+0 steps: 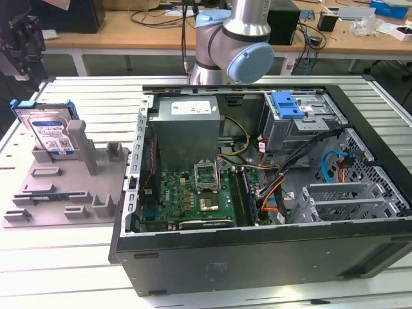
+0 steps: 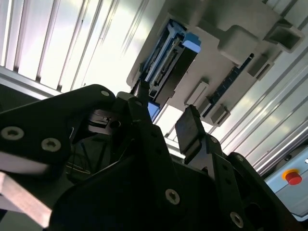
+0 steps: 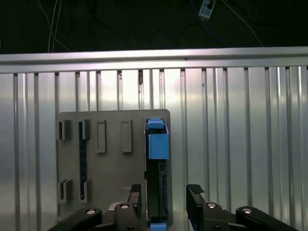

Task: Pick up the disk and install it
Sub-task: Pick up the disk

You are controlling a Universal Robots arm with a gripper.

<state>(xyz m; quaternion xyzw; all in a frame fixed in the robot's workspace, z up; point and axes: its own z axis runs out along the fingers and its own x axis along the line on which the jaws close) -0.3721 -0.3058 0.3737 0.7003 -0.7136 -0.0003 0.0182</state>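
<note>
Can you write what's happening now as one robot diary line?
gripper: open, empty, above disk | disk: upright on grey fixture plate, not gripped | install: not yet done

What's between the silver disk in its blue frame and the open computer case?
In the exterior view, two grey plastic posts of the fixture plate stand between the silver disk and the black case.

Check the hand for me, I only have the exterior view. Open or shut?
Observer: Open. The first wrist view shows the hand with a clear gap between its fingers.
Operator: Lined up with the disk?
Observer: Roughly. The disk stands edge-on in the fixture plate, in line with that gap, nearer one finger than the other.
</note>
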